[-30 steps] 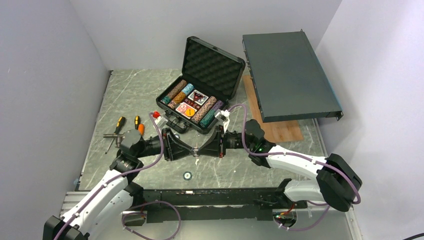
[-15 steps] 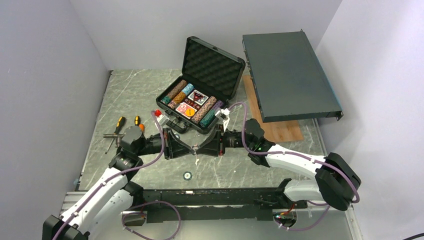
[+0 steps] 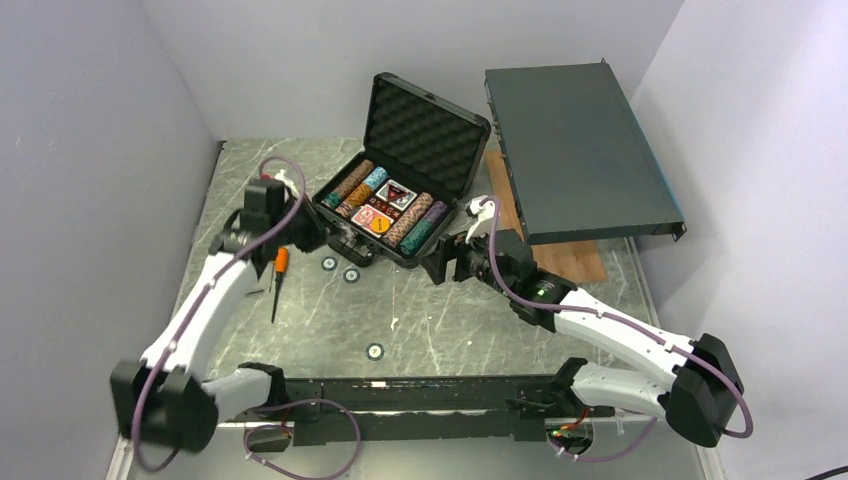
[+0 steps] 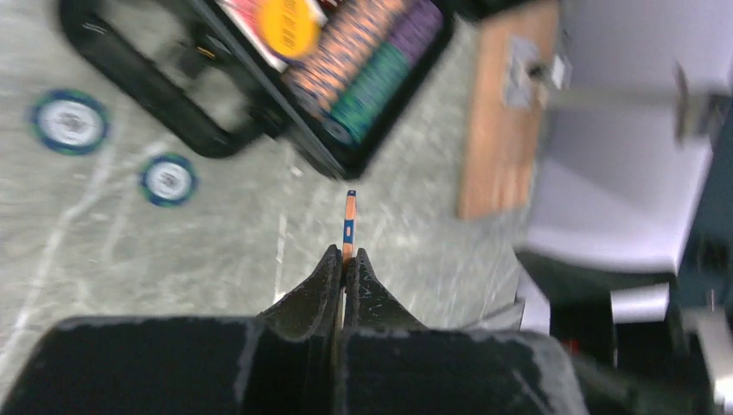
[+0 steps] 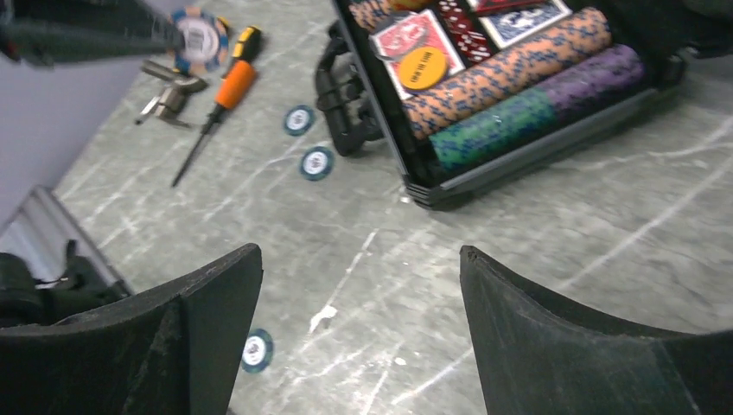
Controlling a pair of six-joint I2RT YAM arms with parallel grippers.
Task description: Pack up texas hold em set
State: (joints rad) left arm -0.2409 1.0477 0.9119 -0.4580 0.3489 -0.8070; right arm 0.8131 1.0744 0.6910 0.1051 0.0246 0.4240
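Black case [image 3: 420,135] open on tabletop [image 3: 450,320], chip rows and decks inside. Left end effector [image 4: 346,255] clamped on one chip [image 4: 349,220] — edge-on, beside case. Right end effector [image 5: 359,255] spread wide, empty. Loose chips [image 3: 328,263], screwdriver [image 3: 281,262] near case front — grey box [image 3: 575,150] right of it.

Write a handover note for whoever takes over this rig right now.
Left hand: shut on a poker chip, beside the left end of the case.
Right hand: open, empty, by the case's near right corner.
Done: case open; chip rows, card decks and orange button inside.
Left: place the held chip, collect two loose chips just in front of the case and a third chip farther from it, close the lid.
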